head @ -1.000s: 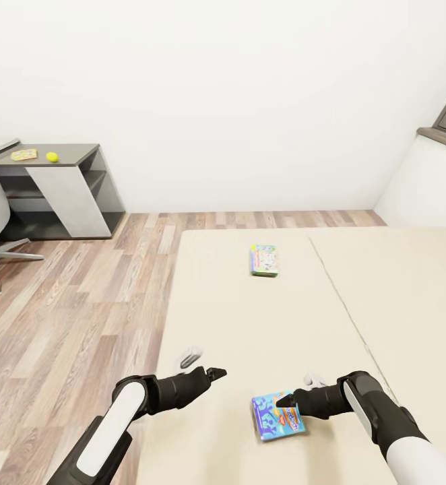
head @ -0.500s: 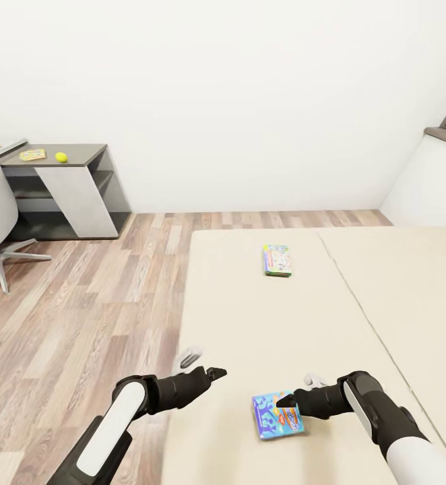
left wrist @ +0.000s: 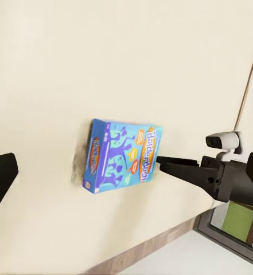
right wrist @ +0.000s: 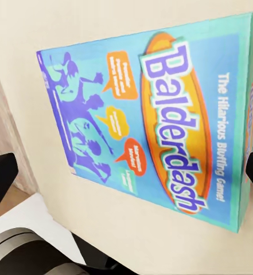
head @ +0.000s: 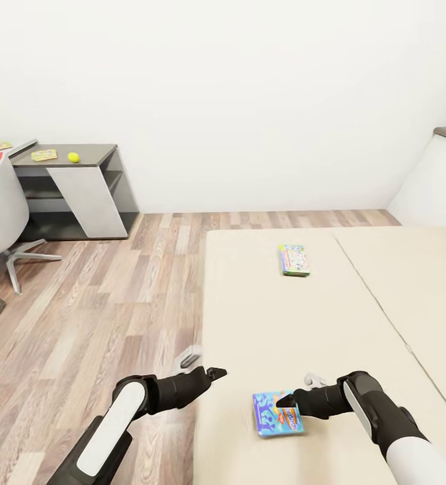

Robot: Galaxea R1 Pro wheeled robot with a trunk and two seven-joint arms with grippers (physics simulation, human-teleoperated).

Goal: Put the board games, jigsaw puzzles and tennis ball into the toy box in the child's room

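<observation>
**Head view: Balderdash box gripped, base swinging toward the desk**

Head view shows the right pincer (head: pixel 285 404) clenched on the edge of the blue board game (head: pixel 277 414), held just above the bed (head: pixel 263 316). The left pincer (head: pixel 217 372) hangs released and empty over the bed's edge. Over the last second both arms kept their pose while the whole picture slid: the camera turned. The second board game (head: pixel 294 260) lies farther up the bed; the tennis ball (head: pixel 73 157) sits on the tabletop (head: pixel 95 153) across the floor. Likely the carry toward the toy box is beginning
</observation>
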